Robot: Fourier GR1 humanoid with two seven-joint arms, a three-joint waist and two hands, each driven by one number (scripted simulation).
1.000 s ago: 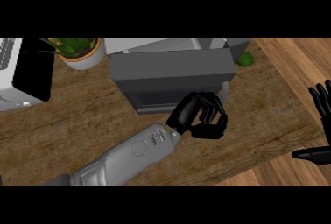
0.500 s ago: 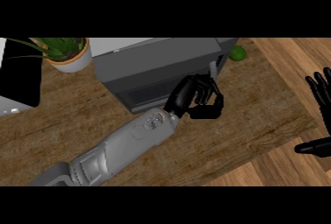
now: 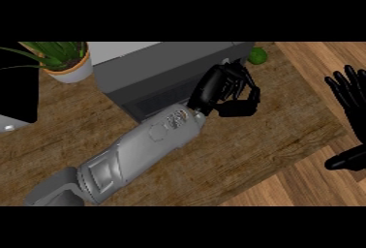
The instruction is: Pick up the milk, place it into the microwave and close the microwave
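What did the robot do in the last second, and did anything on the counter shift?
The left hand, fingers curled, moved up the view along the front of the grey microwave toward its right corner. Whether it holds anything is not visible. The right hand stayed open at the right edge; the potted plant and green fruit kept their places.

I am seeing a wood-grain counter (image 3: pixel 257 145), looking matt. The microwave (image 3: pixel 154 72) is showing smooth, matt grey casing; the left forearm (image 3: pixel 136 155) is appearing as smooth grey metal.
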